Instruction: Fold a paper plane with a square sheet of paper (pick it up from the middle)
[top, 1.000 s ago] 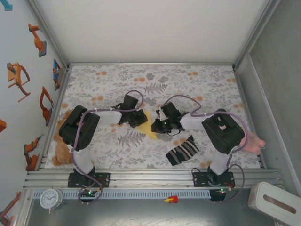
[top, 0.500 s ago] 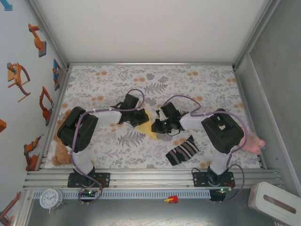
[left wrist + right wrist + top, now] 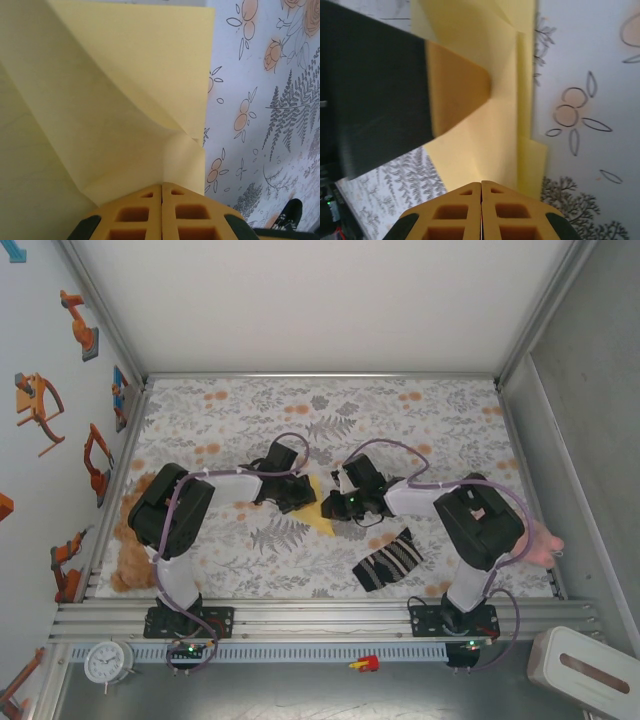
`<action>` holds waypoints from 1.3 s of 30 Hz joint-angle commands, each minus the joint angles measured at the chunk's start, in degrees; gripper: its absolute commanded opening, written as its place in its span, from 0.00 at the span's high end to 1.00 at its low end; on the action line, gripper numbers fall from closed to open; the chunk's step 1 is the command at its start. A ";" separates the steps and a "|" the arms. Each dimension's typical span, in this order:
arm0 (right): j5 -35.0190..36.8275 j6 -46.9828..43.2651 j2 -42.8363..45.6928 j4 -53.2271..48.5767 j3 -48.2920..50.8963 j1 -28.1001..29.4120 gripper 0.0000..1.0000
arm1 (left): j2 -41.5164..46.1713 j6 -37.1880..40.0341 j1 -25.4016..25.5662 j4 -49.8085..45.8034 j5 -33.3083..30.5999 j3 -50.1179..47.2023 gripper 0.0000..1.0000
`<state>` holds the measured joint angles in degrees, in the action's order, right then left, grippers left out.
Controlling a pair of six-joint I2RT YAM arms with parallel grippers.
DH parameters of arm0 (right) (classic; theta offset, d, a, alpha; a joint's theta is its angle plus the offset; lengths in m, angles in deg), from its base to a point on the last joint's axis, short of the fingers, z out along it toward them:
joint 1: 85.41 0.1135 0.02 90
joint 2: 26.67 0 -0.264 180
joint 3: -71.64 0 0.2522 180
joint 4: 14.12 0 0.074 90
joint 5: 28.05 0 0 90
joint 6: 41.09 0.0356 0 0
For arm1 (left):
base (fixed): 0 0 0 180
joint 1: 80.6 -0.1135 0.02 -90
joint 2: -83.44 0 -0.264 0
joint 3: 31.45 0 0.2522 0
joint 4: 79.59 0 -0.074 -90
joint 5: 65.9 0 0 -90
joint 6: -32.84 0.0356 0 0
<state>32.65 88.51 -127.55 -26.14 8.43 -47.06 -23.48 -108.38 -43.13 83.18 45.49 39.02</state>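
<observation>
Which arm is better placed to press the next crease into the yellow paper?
Right, probably. The right tool is shut on the paper beside its stacked folded layers. The left tool, also shut, pinches a loose, curving flap.

Matt, seemingly smooth paper [image 3: 115, 90]

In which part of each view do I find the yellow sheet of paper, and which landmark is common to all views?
Top external: sheet at table centre.
Left wrist: sheet fills left and centre.
Right wrist: sheet runs up the middle.
Shared landmark: the floral tablecloth.
</observation>
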 commanded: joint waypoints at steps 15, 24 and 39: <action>1.50 -3.39 -3.64 -8.53 -2.72 1.47 0.96 | -5.88 -1.45 0.14 -18.25 -7.70 5.68 0.92; 1.44 -4.15 2.22 -11.63 -1.18 1.47 0.96 | -7.27 -1.18 0.14 -20.62 -8.68 6.31 0.92; 1.21 -4.27 5.06 -13.27 2.07 1.47 0.95 | -7.73 -0.92 0.13 -21.44 -8.83 6.84 0.92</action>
<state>33.50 85.08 -124.14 -37.66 9.72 -45.84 -27.13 -109.23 -42.76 70.26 43.21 47.83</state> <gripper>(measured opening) 0.054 0.078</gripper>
